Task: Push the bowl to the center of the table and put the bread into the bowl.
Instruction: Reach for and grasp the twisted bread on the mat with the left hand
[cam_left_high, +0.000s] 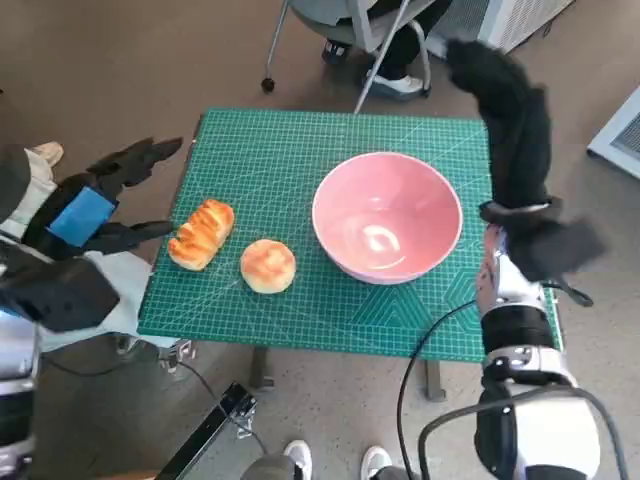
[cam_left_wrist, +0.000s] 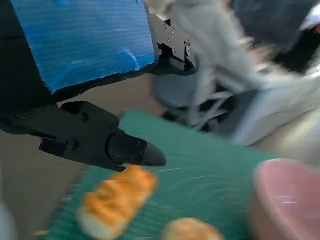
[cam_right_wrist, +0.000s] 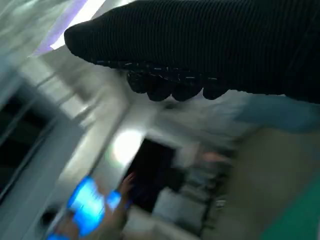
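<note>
With both the spread left hand (cam_left_high: 105, 200) and the raised, empty right hand (cam_left_high: 515, 130) off the worktop (cam_left_high: 300, 150), a careless shove could slide the bowl (cam_left_high: 387, 217) into the breads (cam_left_high: 203, 234) left of it.

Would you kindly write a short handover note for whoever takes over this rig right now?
Left hand: open, holding nothing, off the table's left edge beside the long bread.
Right hand: raised by the table's right edge, holding nothing; whether open or shut is unclear.
Pink bowl: on the green mat, right of centre.
Round bread: on the mat, left of the bowl.
Done: neither bread is in the bowl.
Left: centre the bowl, load the bread.
</note>
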